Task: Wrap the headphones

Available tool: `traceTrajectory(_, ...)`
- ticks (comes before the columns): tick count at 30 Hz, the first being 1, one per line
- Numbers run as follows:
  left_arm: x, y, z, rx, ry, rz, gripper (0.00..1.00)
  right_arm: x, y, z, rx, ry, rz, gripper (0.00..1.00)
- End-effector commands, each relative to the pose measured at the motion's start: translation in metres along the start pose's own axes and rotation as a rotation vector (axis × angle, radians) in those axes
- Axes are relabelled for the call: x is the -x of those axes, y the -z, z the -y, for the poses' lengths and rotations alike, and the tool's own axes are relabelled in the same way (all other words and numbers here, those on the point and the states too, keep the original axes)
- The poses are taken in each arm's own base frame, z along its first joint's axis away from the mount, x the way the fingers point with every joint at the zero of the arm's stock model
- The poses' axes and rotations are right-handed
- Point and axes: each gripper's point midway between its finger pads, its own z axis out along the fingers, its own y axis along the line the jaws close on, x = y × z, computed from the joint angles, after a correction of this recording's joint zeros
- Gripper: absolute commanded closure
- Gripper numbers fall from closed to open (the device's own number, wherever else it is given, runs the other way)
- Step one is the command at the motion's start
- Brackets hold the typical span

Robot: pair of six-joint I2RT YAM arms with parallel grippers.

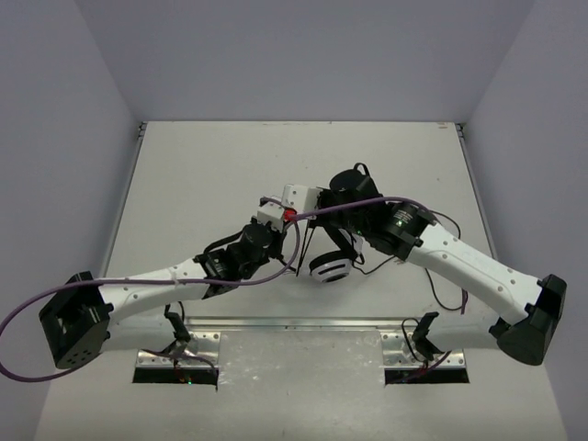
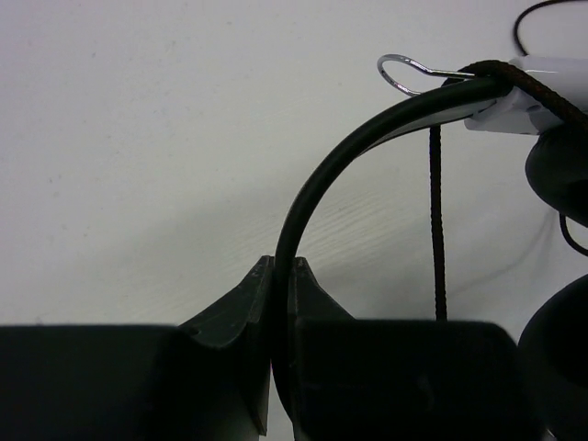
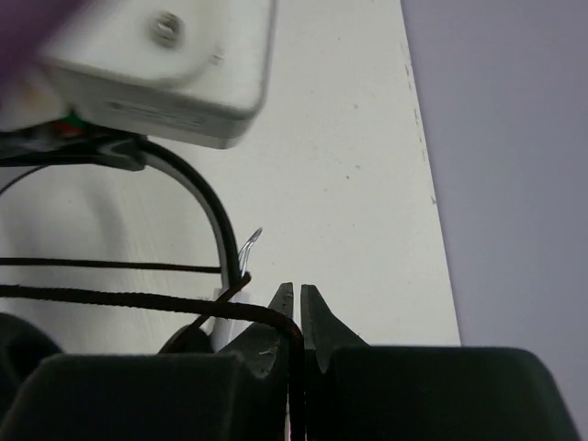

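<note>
Left wrist view: report the finger state (Operator)

Fingers (image 2: 241, 308) of the left gripper (image 2: 283, 274) are pressed together on the black padded headband (image 2: 308, 188), which rises from the pinch and arcs to the right. Beside it, a thin black braided cable (image 2: 435, 230) hangs straight down. A bright metal wire loop (image 2: 397, 73) projects at the top of the arc (Technician)

Right wrist view: same check (Operator)

The right gripper (image 3: 296, 308) is closed, with the cable pinched between its tips. The cable leaves the pinch and runs to the left. A white box-shaped housing (image 3: 165, 64) sits above, near the headband; it is blurred, so no further detail can be given (Technician)

Top external view: locate the task item (Operator)

The white-and-black over-ear headphones (image 1: 323, 262) are near the middle of the pale grey table (image 1: 202, 184), between the two wrists, which meet close together. One round white earcup (image 1: 333, 268) shows on the near side, below the grippers. Whether it rests on the table or hangs clear cannot be told. A purple robot cable (image 1: 55, 288) loops out beside the left arm's base and crosses over both wrists (Technician)
</note>
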Motion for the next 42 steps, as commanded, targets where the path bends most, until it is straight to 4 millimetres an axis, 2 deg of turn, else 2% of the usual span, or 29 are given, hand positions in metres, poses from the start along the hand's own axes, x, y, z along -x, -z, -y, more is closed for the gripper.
traceTrajectory(1,0.017,0.021,0.017,-0.083,-0.03,0.086,1.0,0.025,0.017,0.099,-0.368,-0.011,0.033,0.96)
traceTrajectory(3,0.029,0.034,0.023,-0.101,-0.027,0.128,1.0,0.012,0.018,0.116,-0.391,-0.055,0.006,0.98)
traceTrajectory(6,0.04,0.048,0.027,-0.085,-0.041,0.157,1.0,-0.004,0.016,0.128,-0.416,-0.083,-0.025,0.98)
traceTrajectory(8,0.043,0.055,0.032,-0.094,-0.052,0.166,1.0,-0.008,0.019,0.135,-0.457,-0.075,-0.04,0.98)
traceTrajectory(10,0.047,0.058,0.037,-0.093,-0.06,0.174,1.0,-0.015,0.022,0.144,-0.506,-0.083,-0.058,0.89)
traceTrajectory(14,0.049,0.064,0.039,-0.071,-0.083,0.169,1.0,-0.032,0.033,0.162,-0.564,-0.161,-0.07,0.9)
traceTrajectory(17,0.052,0.069,0.031,-0.006,-0.078,0.179,1.0,-0.049,0.036,0.17,-0.575,-0.231,-0.094,0.98)
traceTrajectory(19,0.051,0.073,0.016,0.095,-0.102,0.17,1.0,-0.054,0.042,0.173,-0.573,-0.261,-0.129,0.98)
traceTrajectory(21,0.048,0.072,0.017,0.105,-0.132,0.155,1.0,-0.053,0.046,0.18,-0.61,-0.275,-0.131,0.99)
traceTrajectory(26,0.027,0.057,0.021,0.171,-0.22,0.075,1.0,-0.044,0.062,0.194,-0.637,-0.248,-0.134,0.98)
traceTrajectory(28,0.026,0.056,0.027,0.147,-0.218,0.078,1.0,-0.041,0.068,0.198,-0.636,-0.196,-0.145,0.98)
traceTrajectory(32,0.037,0.059,0.028,0.133,-0.192,0.12,1.0,-0.054,0.076,0.213,-0.725,-0.127,-0.253,0.98)
traceTrajectory(36,0.043,0.061,0.014,0.217,-0.207,0.122,1.0,-0.057,0.097,0.223,-0.828,-0.168,-0.263,0.96)
traceTrajectory(41,0.045,0.057,-0.007,0.331,-0.164,0.127,1.0,-0.054,0.114,0.224,-0.823,-0.195,-0.259,0.94)
traceTrajectory(42,0.044,0.057,-0.017,0.368,-0.154,0.119,1.0,-0.054,0.116,0.222,-0.81,-0.211,-0.261,0.95)
